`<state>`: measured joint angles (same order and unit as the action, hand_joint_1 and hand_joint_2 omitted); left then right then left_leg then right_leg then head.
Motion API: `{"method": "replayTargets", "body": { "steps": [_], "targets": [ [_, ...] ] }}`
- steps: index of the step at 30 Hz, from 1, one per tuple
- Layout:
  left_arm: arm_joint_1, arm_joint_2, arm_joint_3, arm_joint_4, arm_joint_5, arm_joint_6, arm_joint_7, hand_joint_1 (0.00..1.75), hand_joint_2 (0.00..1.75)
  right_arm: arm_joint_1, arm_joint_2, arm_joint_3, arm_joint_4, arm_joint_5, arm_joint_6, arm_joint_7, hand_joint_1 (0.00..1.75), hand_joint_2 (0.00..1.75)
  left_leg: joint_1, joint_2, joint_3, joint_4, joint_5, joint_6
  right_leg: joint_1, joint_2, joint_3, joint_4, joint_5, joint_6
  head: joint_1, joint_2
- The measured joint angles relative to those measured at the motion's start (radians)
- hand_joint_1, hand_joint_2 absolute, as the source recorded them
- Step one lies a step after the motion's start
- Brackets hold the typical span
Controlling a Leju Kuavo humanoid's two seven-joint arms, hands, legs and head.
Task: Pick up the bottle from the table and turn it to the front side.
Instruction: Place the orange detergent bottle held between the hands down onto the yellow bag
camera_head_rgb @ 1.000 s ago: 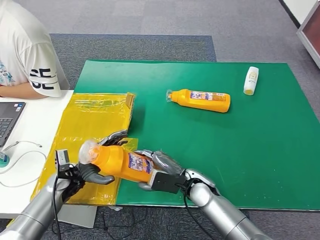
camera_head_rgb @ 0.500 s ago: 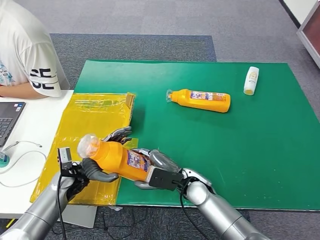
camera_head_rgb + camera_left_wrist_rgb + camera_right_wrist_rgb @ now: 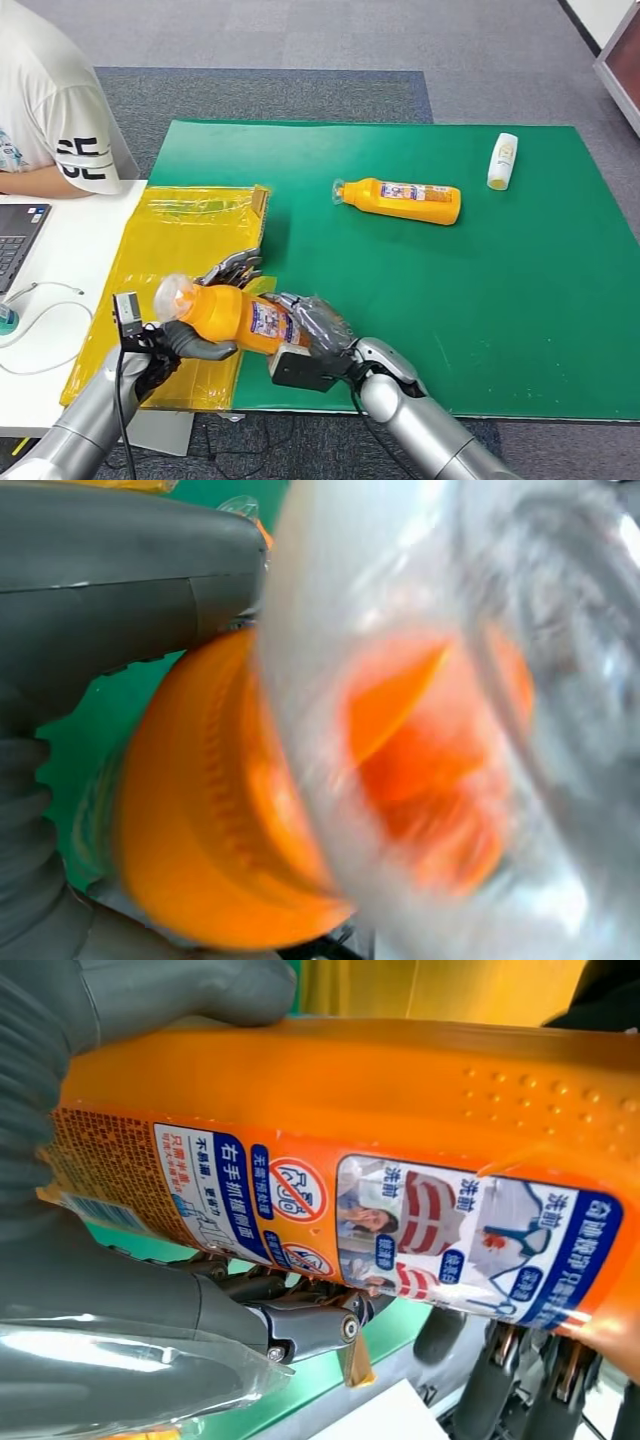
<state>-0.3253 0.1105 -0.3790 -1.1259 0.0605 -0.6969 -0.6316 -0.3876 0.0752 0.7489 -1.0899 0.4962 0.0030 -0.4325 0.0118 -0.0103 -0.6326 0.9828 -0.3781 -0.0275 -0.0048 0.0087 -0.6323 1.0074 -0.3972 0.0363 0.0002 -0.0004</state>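
An orange bottle (image 3: 234,315) with a clear cap (image 3: 172,296) and a blue-and-white label hangs above the table's front edge, held between both hands. My left hand (image 3: 198,335) grips its neck end, thumb under the bottle and fingers behind it. My right hand (image 3: 313,325) wraps the base end. The left wrist view looks straight at the blurred clear cap (image 3: 453,710) and the orange shoulder (image 3: 204,810). In the right wrist view the bottle's label (image 3: 392,1220) faces the camera, with the thumb (image 3: 173,995) across the orange body.
A second orange bottle (image 3: 400,200) lies on its side on the green mat (image 3: 528,280). A small white bottle (image 3: 502,160) lies at the far right. A yellow plastic bag (image 3: 181,235) covers the mat's left edge. A person in a white shirt (image 3: 53,100) sits at a laptop (image 3: 19,235).
The held bottle has shifted slightly left and lowered toward level. My right hand has rolled over its base end, and the right wrist has moved left.
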Motion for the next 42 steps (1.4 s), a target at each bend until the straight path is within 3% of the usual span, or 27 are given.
{"method": "replayTargets", "body": {
  "steps": [1, 21, 22, 25, 26, 35, 42],
  "targets": [
    [0.001, -0.001, 0.001, 0.0, 0.002, -0.002, 0.0, 1.75, 1.75, 0.003, 0.002, 0.001, 0.0, 0.002, -0.001, 0.001, 1.75, 1.75, 0.0, 0.0, 0.0, 0.0, 0.0, 0.0, 0.0, 0.0, 0.0, 0.0, 0.0, 0.0, 0.0, 0.0],
    [0.022, -0.017, 0.023, -0.002, 0.01, -0.023, 0.0, 1.75, 1.75, 0.032, 0.006, -0.006, -0.022, 0.01, -0.007, 0.007, 1.74, 1.75, 0.0, 0.0, 0.0, 0.0, 0.0, 0.0, 0.0, 0.0, 0.0, 0.0, 0.0, 0.0, 0.0, 0.0],
    [0.024, -0.017, 0.024, -0.003, 0.01, -0.024, 0.0, 1.75, 1.75, 0.034, 0.006, -0.007, -0.024, 0.01, -0.007, 0.007, 1.45, 1.75, 0.0, 0.0, 0.0, 0.0, 0.0, 0.0, 0.0, 0.0, 0.0, 0.0, 0.0, 0.0, 0.0, 0.0],
    [0.028, -0.02, 0.027, -0.005, 0.008, -0.024, 0.0, 1.75, 1.75, 0.042, 0.006, -0.013, -0.03, 0.01, -0.008, 0.008, 0.15, 1.75, 0.0, 0.0, 0.0, 0.0, 0.0, 0.0, 0.0, 0.0, 0.0, 0.0, 0.0, 0.0, 0.0, 0.0],
    [0.029, -0.021, 0.028, -0.006, 0.007, -0.024, 0.0, 1.75, 1.75, 0.045, 0.007, -0.016, -0.033, 0.007, -0.008, 0.008, 0.0, 1.75, 0.0, 0.0, 0.0, 0.0, 0.0, 0.0, 0.0, 0.0, 0.0, 0.0, 0.0, 0.0, 0.0, 0.0],
    [0.061, -0.019, 0.043, -0.032, -0.021, -0.005, 0.0, 1.75, 1.75, 0.069, 0.022, -0.066, -0.059, -0.061, 0.013, -0.002, 0.0, 1.75, 0.0, 0.0, 0.0, 0.0, 0.0, 0.0, 0.0, 0.0, 0.0, 0.0, 0.0, 0.0, 0.0, 0.0],
    [0.078, -0.008, 0.04, -0.061, -0.081, 0.077, 0.0, 1.75, 1.75, 0.077, 0.037, -0.113, -0.063, -0.091, 0.03, -0.008, 0.0, 1.75, 0.0, 0.0, 0.0, 0.0, 0.0, 0.0, 0.0, 0.001, -0.001, 0.0, 0.0, 0.0, 0.0, 0.0]
  ]
}}
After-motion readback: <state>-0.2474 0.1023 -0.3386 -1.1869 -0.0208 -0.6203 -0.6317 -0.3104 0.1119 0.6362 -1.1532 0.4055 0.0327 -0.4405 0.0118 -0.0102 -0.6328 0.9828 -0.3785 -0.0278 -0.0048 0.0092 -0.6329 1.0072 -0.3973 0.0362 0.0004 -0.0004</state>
